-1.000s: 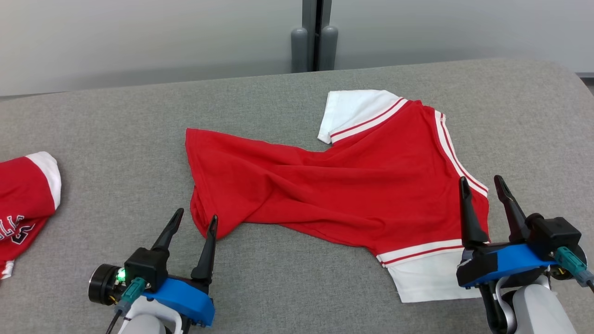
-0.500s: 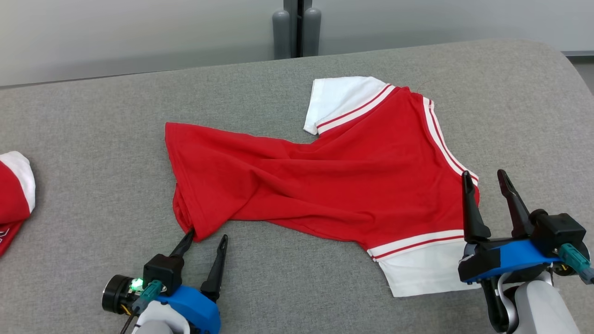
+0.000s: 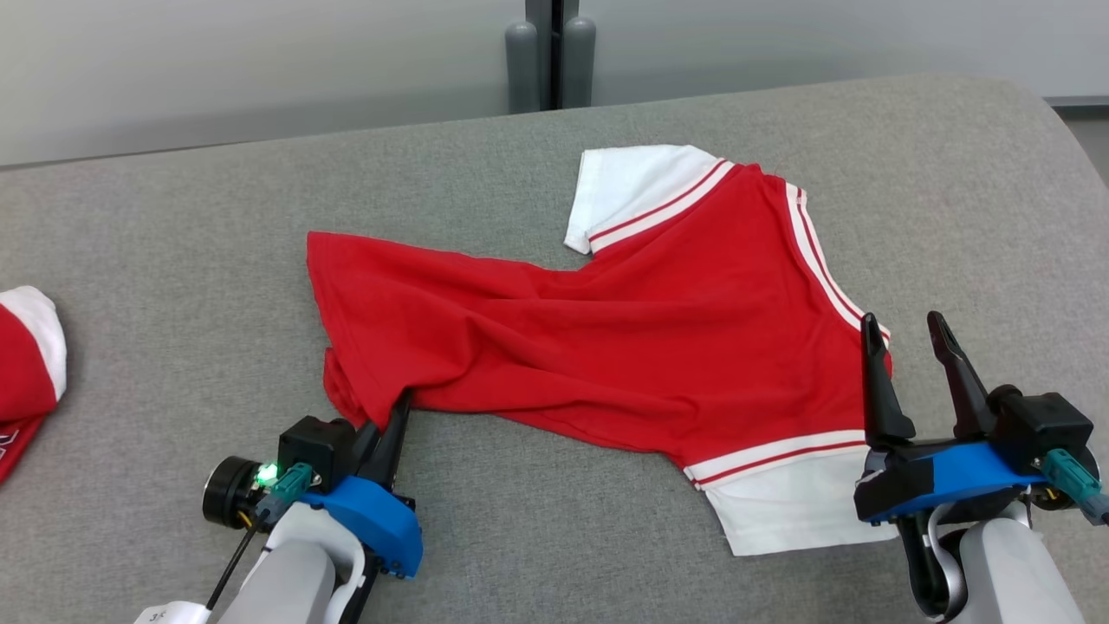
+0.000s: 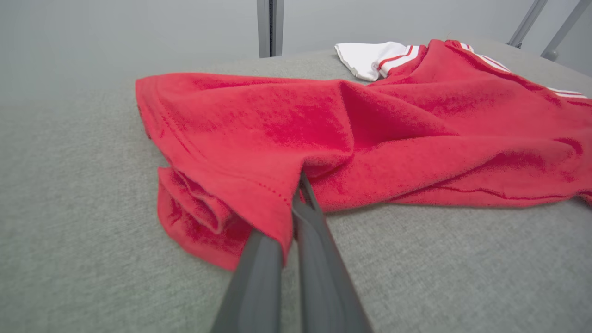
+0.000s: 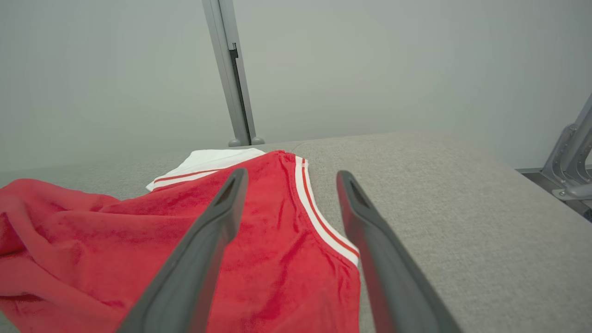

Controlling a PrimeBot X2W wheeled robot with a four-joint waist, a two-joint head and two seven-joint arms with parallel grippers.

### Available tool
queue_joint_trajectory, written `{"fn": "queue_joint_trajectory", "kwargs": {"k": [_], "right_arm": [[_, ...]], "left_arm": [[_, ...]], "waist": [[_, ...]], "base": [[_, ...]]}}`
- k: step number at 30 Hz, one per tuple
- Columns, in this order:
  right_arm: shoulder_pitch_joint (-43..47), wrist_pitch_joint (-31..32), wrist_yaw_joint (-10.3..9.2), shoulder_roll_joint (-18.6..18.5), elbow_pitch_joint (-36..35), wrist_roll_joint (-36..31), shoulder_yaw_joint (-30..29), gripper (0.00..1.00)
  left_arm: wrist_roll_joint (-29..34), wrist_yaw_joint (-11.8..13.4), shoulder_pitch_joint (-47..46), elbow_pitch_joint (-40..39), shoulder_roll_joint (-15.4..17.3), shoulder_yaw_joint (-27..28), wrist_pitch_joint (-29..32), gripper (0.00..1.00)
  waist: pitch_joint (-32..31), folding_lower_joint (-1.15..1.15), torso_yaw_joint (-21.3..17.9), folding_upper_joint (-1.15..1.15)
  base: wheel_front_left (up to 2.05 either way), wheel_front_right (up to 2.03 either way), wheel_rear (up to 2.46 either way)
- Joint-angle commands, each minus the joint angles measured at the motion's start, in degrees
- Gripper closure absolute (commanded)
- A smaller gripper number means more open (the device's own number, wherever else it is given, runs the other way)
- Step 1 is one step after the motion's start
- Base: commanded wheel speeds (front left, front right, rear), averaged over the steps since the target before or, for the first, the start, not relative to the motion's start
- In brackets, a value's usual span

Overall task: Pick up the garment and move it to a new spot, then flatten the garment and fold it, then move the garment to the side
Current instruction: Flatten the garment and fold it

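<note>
Lower left, the left end effector (image 3: 392,416) pinches the hem of the red, white-sleeved fabric garment (image 3: 606,338); lower right, the right end effector (image 3: 903,334) hovers spread.

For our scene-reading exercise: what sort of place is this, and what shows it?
Likely a robot test lab, not a home: a grey cloth-covered table, bare pale wall panels with a metal post behind, and a red shirt laid out.
</note>
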Motion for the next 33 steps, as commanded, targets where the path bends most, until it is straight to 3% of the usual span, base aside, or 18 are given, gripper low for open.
{"fn": "queue_joint_trajectory", "kwargs": {"k": [1, 12, 19, 27, 33], "right_arm": [[0.28, -0.20, 0.01, -0.07, -0.04, -0.40, -0.14, 0.00], [3.13, -0.21, 0.01, -0.07, 1.00, 0.35, -0.94, 0.00], [4.24, -0.21, 0.01, -0.07, 1.31, 0.62, -1.05, 0.00], [4.48, -0.20, 0.01, -0.08, 1.38, 0.98, -1.23, 0.00], [4.04, -0.21, 0.01, -0.08, 1.47, 0.87, -1.10, 0.00]], "left_arm": [[-0.18, -0.08, -0.31, -0.78, 0.15, -0.07, -0.17, 1.00], [1.20, -0.09, 6.77, -17.71, 2.58, 0.66, -0.17, 1.00], [3.00, 0.05, 12.47, -27.99, 4.82, -2.39, 0.80, 1.00], [2.70, 1.11, 19.84, -38.72, 7.09, -4.84, 6.56, 1.00], [2.04, 1.79, 21.25, -40.79, 7.82, -4.56, 7.67, 1.00]], "waist": [[-0.26, 0.00, 0.13, 0.00], [-4.86, 0.00, 4.56, 0.00], [-6.21, 0.00, 7.22, 0.00], [-5.89, 0.00, 7.86, 0.00], [-5.40, 0.00, 7.56, 0.00]], "base": [[0.00, 0.00, 0.00], [0.00, 0.00, 0.00], [0.00, 0.00, 0.00], [0.00, 0.00, 0.00], [0.00, 0.00, 0.00]]}}
